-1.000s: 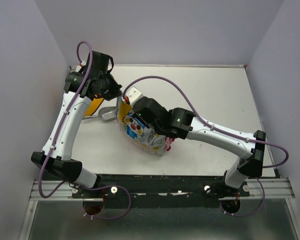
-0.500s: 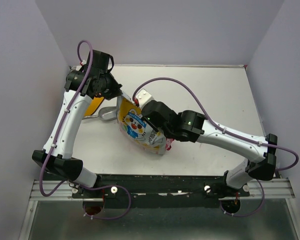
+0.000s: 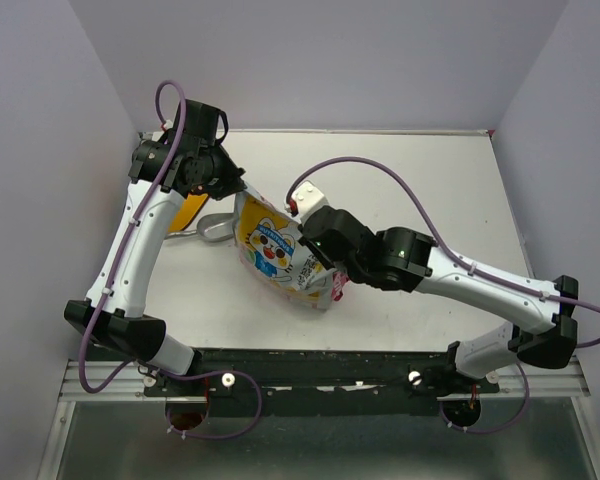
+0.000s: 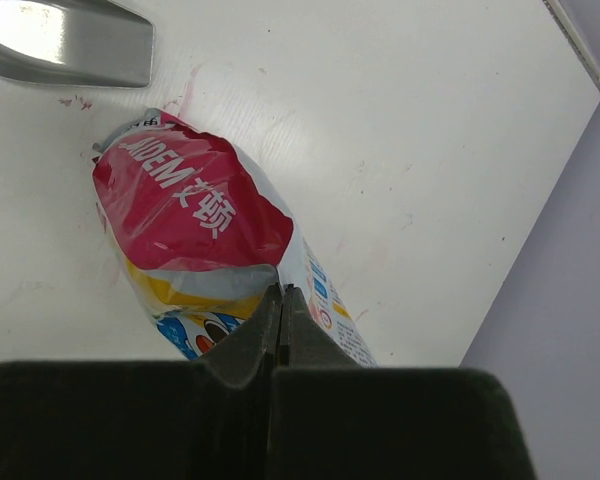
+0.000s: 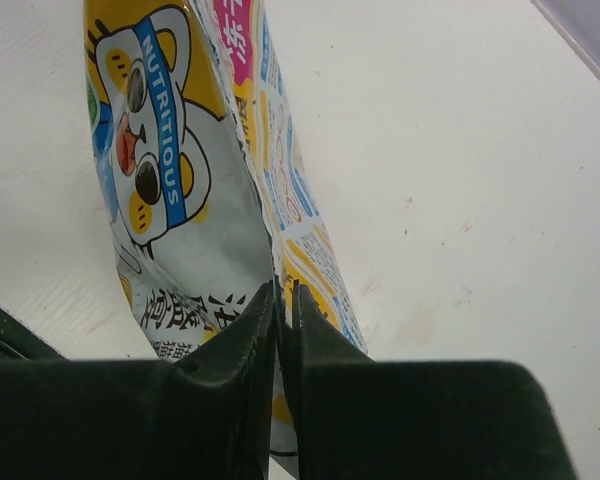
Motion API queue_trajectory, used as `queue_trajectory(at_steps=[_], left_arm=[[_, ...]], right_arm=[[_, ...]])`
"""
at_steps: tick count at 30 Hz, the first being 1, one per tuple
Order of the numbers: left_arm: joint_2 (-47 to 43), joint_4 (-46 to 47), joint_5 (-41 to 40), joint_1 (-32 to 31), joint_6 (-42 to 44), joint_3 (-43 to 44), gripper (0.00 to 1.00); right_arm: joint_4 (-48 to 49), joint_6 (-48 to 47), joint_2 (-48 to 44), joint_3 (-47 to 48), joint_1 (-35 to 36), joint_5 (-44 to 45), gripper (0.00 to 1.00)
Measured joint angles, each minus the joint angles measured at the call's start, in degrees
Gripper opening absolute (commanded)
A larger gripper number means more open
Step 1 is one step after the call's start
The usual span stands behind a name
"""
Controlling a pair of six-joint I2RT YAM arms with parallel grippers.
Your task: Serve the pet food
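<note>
The pet food pouch [image 3: 270, 250], yellow, white and silver with a blue-and-white cartoon animal, lies mid-table between both arms. My left gripper [image 3: 238, 190] is shut on the pouch's upper edge; the left wrist view shows its fingertips [image 4: 280, 290] pinching the film below the red panel [image 4: 195, 205]. My right gripper [image 3: 305, 258] is at the pouch's right side. Its jaws stand slightly parted in the right wrist view [image 5: 287, 288], the pouch [image 5: 170, 170] edge still lying between them against the left finger. No kibble shows.
A silver metal scoop [image 3: 212, 228] lies just left of the pouch, also at the top left of the left wrist view [image 4: 70, 35]. Part of the yellow bowl [image 3: 188, 212] shows under the left arm. Walls enclose the table on three sides.
My right gripper has slid right and down along the pouch, away from the left gripper, and its jaws have parted a little. The left gripper has kept its hold and place.
</note>
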Motion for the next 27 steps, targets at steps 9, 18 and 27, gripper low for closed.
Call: queue_trajectory(at_steps=[9,18,27], left_arm=[[0.00,-0.04,0.98,-0.15,0.02,0.17,0.00],[0.31,-0.07,1.07,-0.11,0.31,0.39,0.00],[0.42,-0.17,1.29,-0.20,0.39,0.50,0.00]], right_arm=[[0.33,1.77,-2.47,-2.27,0.09,-0.11,0.28],[-4.55,4.90,-7.52,-5.03,0.28,0.33,0.01],[-5.35,6.34,-8.61,-5.97,0.31,0.33,0.25]])
